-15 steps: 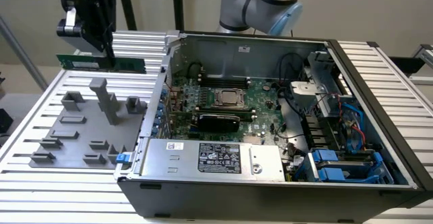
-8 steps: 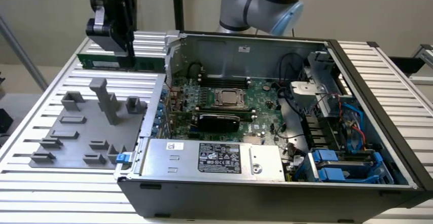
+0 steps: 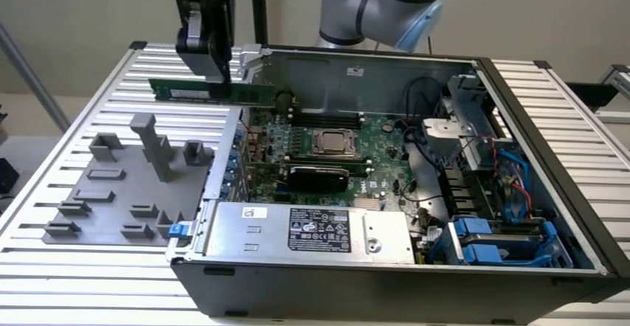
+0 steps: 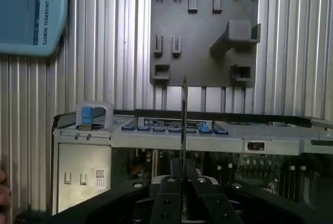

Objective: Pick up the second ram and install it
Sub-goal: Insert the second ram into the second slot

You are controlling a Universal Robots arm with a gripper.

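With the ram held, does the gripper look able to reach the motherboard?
Probably yes: the gripper holds the second ram over the edge of the open case, and nothing covers the motherboard below it.

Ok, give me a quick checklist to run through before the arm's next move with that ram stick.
1. Second ram clamped in the jaws: ok, the wrist view shows it edge-on between them.
2. Ram level: ok, it looks horizontal in the exterior view.
3. Ram over the motherboard: not ok, it hangs high, off toward the exterior view's left.
4. Free slot ready: cannot tell.
5. Cables away from the ram: ok, they lie toward the exterior view's right.
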